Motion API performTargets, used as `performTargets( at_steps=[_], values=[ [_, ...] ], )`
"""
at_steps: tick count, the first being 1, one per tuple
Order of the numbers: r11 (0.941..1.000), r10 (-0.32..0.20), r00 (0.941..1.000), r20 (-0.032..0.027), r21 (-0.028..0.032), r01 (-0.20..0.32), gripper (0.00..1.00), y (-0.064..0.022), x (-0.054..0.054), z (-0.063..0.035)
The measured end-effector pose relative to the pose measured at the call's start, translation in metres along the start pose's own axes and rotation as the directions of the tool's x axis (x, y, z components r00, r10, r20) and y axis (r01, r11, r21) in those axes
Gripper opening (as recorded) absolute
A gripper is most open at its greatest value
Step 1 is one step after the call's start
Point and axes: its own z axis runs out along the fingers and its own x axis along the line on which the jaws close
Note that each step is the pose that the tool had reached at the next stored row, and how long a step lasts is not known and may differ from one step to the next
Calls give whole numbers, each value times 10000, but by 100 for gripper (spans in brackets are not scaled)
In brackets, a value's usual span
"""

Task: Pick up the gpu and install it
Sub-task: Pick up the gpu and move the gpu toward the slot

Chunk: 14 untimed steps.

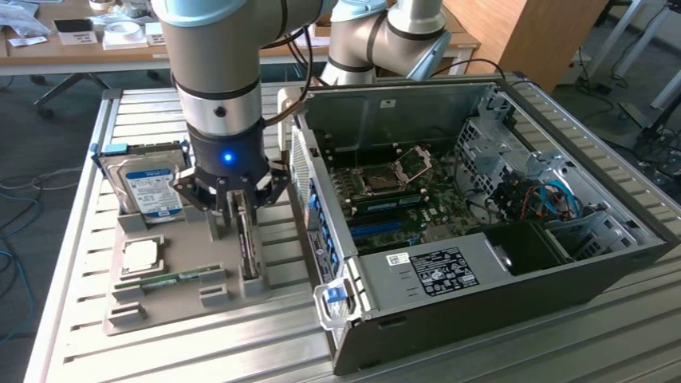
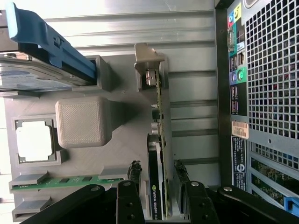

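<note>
Exterior view: the gripper (image 1: 239,227) hangs over the grey plastic holder (image 1: 171,307) on the ribbed aluminium bench (image 1: 596,343). The gpu (image 1: 249,255), a thin flat card, stands on edge in the holder's slot nearest the open computer case (image 1: 479,295).

Wrist view: black fingers (image 2: 135,170) straddle the gpu, spread, with a gap on each side. One card face is black, the other green. A pale metal bracket (image 2: 148,60) caps one end.
</note>
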Motion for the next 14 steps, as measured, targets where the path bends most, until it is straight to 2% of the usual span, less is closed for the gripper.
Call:
performTargets(
  at_steps=[14],
  values=[
    [10000, 0, 10000, -1, 1, 0, 42, -4, 1, 114]
  ],
)
